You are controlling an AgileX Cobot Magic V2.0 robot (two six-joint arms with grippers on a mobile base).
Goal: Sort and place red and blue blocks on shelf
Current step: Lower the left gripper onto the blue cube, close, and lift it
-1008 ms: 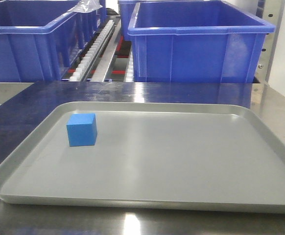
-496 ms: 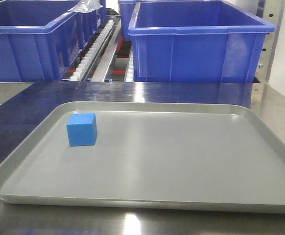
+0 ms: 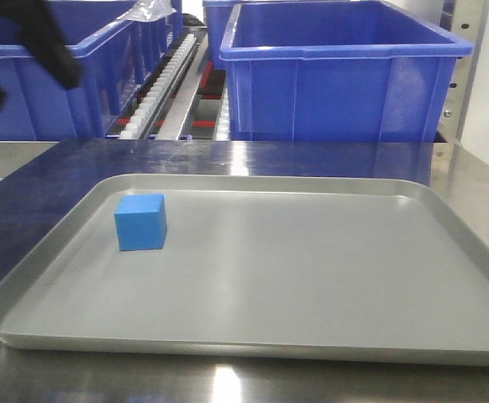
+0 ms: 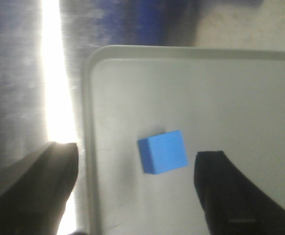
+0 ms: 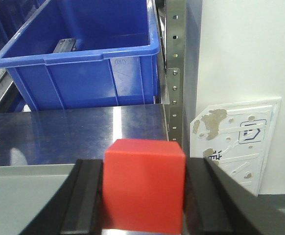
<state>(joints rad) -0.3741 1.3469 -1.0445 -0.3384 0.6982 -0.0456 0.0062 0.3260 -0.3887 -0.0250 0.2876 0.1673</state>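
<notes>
- Blue block (image 3: 140, 222) — lies flat on the grey tray (image 3: 328, 277), in its left rear part near the left rim. The tray is carried on the steel counter (image 3: 43, 168).
- Left hand (image 4: 136, 164) — spread wide, nothing held. In the wrist view the blue block is seen below it, within the gap between the two fingers (image 4: 35, 186).
- Key relation: the block is not centred in that gap. It sits closer to the finger at picture right, and its side faces are turned slightly off the finger line. A cube, so no long axis need be considered.
- Judged: a small sideways correction and a slight wrist turn are called for before descent.
- Right hand (image 5: 145, 196) — clenched on the red block (image 5: 144, 181), not seen in the front view. The left hand is therefore judged the free and nearer one.
</notes>
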